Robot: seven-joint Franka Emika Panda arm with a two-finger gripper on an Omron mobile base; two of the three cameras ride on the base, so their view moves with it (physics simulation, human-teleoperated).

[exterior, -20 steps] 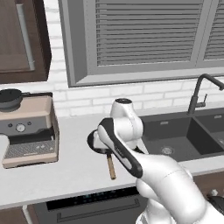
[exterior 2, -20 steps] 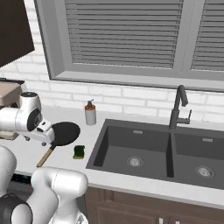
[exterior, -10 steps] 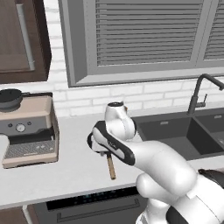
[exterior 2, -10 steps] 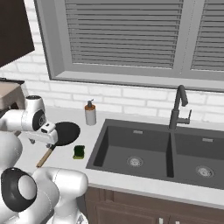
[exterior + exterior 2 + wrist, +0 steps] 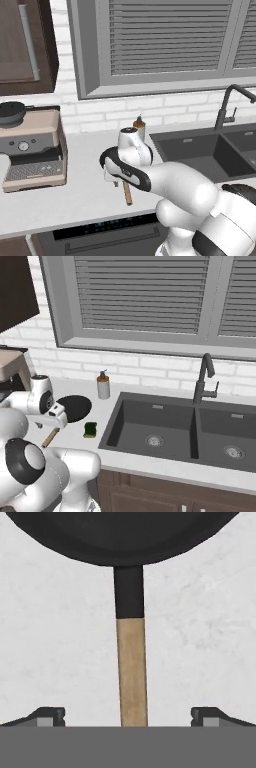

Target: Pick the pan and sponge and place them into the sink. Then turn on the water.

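Observation:
The black pan [image 5: 75, 407] lies on the counter left of the sink [image 5: 131, 431], its light wooden handle [image 5: 49, 438] pointing toward the counter's front edge. My gripper [image 5: 56, 424] hangs just above that handle and is open. In the hand view the handle [image 5: 132, 672] runs straight up between the two fingertips [image 5: 47, 717] to the pan [image 5: 125, 537], and neither tip touches it. In the left base view my arm covers part of the pan, with its left edge and the handle end [image 5: 128, 195] sticking out. The green sponge [image 5: 90, 429] lies between pan and sink. The tap [image 5: 202, 381] stands behind the basins with no water running.
A soap dispenser [image 5: 103, 386] stands against the wall behind the pan. A coffee machine [image 5: 31, 150] with a dark pot on top sits at the counter's left end. A dark wall cabinet [image 5: 25, 45] hangs above it. The window sill runs along the back wall.
The hand has come down a little toward the pan's handle, and the arm's elbow has swung forward. The gripper stays open; pan and sponge have not moved.

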